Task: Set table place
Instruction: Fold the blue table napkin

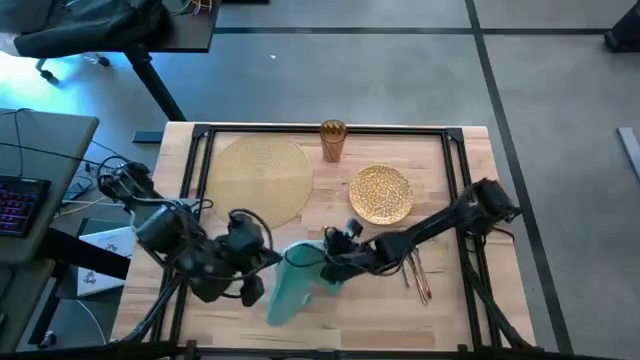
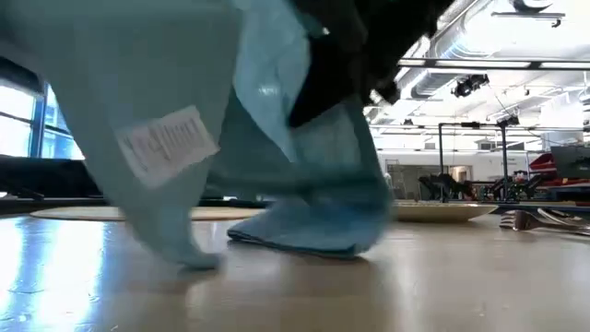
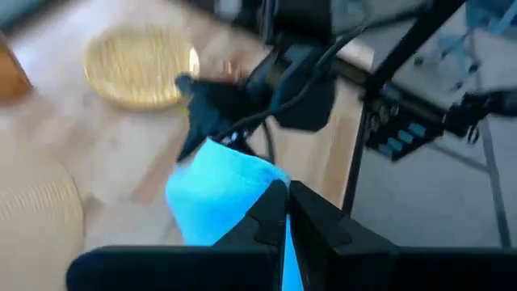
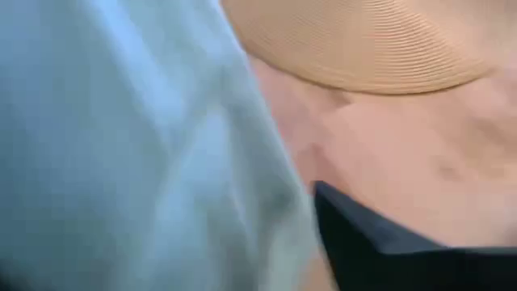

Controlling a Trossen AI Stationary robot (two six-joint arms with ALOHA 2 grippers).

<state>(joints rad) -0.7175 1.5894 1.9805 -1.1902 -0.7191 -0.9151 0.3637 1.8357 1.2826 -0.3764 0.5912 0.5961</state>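
Note:
The teal napkin hangs between my two grippers above the table's near middle; its lower folds rest on the wood, and a white label shows on one hanging layer. My left gripper is shut on its left end. My right gripper is shut on its right end. The round pale-gold placemat lies flat at the far left, the gold plate to its right, and the amber cup stands upright behind them. My left gripper pinches the napkin's upper edge between its two closed fingers, coming from the table's left; the cloth hangs slack below them. My right gripper has the napkin's other upper end, coming from the table's right. The bunched cloth covers the place of contact; only one finger shows beside it.
The cutlery lies on the wood near the right, beside my right arm. The black rail frame runs around the tabletop. A grey desk with a keyboard stands off the table's left side.

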